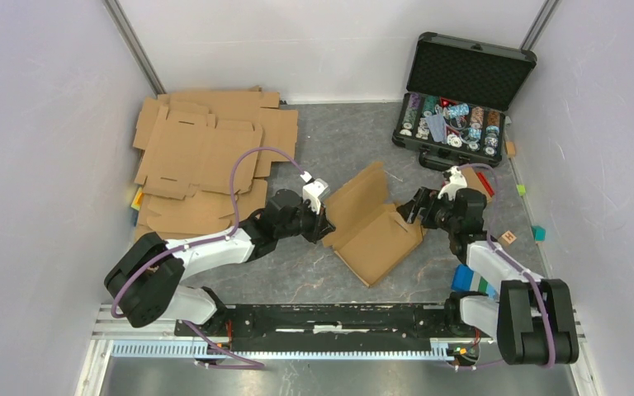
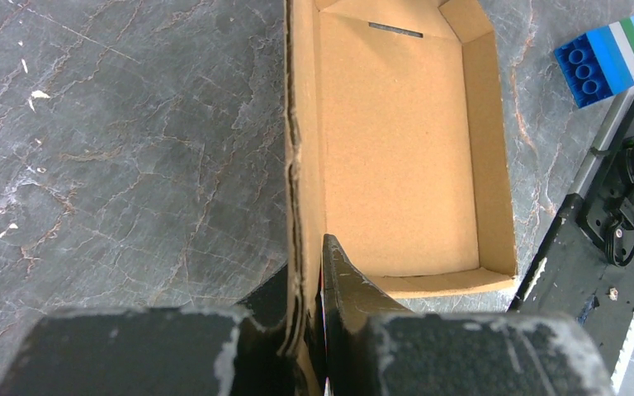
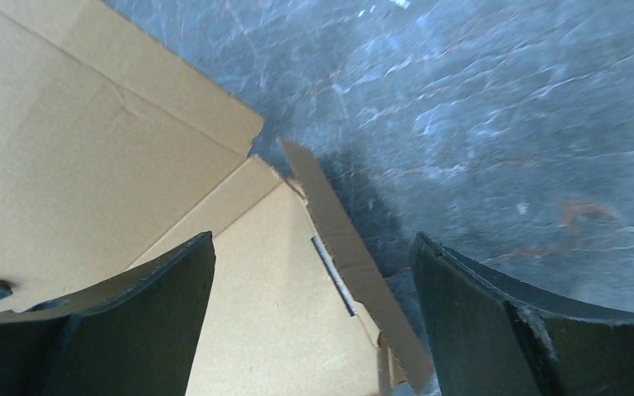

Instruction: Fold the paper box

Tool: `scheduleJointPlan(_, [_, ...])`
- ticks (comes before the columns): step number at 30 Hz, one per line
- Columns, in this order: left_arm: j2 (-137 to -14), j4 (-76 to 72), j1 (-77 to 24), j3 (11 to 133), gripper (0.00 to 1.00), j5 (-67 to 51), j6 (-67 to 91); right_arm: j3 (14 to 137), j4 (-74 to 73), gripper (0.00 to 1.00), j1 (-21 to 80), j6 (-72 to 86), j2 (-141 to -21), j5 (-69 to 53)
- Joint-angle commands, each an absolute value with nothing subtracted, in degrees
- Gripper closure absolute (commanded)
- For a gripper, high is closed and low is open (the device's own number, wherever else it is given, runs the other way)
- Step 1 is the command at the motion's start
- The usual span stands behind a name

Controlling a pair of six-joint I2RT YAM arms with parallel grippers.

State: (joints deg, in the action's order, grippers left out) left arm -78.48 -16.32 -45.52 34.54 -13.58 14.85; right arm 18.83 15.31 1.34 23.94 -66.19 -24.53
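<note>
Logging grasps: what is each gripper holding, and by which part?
Left gripper pinches the paper box by its raised lid; right gripper is open, holding nothing.

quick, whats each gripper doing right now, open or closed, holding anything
left gripper: closed, pinching the raised lid of the paper box
right gripper: open, jaws spread at the box edge, gripping nothing

No legible text, labels, brands or numbers in any view. Small cube (image 1: 508, 238) right of box (image 1: 371, 227): faint mark, too small to read. Chips (image 1: 450, 124) in case (image 1: 470, 74), up-right of box: patterns only, unreadable.
</note>
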Motion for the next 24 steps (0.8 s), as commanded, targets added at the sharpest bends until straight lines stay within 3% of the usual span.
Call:
scheduleJointPlan(1, [-76.84,-17.27,-45.97,35.79,0.86,-13.01,12.13,19.14,14.33,0.07,-1.24,22.62,-62.38,-19.26])
scheduleJointPlan(4, [-76.72,-17.24,-45.98,35.84,0.86,-13.01,12.12,18.9,14.22,0.07,-2.21,23.56,-64.11,-18.78])
scheduleJointPlan(13, [-76.81,-17.0,-45.97,35.89,0.86,-13.18,12.04,17.32,25.49,0.2,-3.69,31.86,-75.78,-37.07])
scheduleJointPlan(24, [-77.01,-16.91,-46.01,35.95,0.87,-12.75,11.95,14.0,30.22,0.31,-3.72,34.6,-73.39,-43.04])
